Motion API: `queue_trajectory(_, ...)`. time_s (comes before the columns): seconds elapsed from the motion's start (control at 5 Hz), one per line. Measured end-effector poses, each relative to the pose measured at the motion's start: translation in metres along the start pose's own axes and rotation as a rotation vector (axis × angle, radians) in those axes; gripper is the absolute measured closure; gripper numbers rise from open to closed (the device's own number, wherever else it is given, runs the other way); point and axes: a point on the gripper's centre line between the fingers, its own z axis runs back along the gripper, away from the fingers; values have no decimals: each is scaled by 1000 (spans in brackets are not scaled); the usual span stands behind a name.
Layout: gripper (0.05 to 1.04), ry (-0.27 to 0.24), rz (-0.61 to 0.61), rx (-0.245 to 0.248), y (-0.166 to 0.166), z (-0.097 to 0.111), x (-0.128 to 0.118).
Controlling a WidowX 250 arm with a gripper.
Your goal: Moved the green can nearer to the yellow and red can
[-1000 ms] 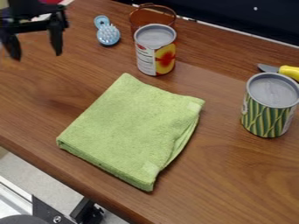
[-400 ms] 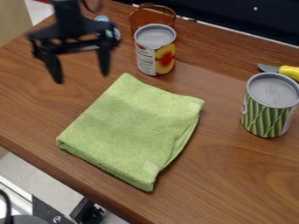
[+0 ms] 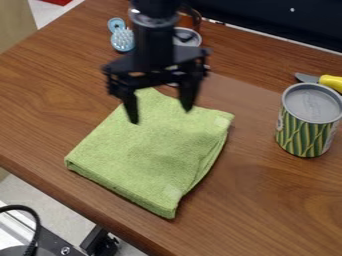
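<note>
While its jaws stand spread, the gripper (image 3: 161, 115) hangs — pointing downward — above the towel (image 3: 150, 155).

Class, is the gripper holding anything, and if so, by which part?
Nothing is held: the gripper hangs open over the green cloth, with nothing between its fingers.

Fuzzy matt cloth (image 3: 150, 150), glossy wood (image 3: 267, 210).

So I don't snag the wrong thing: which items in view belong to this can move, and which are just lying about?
Part of the job:
green can, at the right
yellow and red can, partly hidden behind the arm
gripper, over the cloth

Just lying about:
green cloth
blue brush
yellow-handled tool
</note>
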Motion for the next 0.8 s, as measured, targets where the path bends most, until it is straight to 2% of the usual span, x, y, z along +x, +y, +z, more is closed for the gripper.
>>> queue_trajectory(0.2,88,5,0,-3,-27,0,-24)
queue_trajectory(0.4,88,64,-11,-39,-49,-1,-41)
queue_trajectory(0.8,88,61,49,-100,-86,-10,-72)
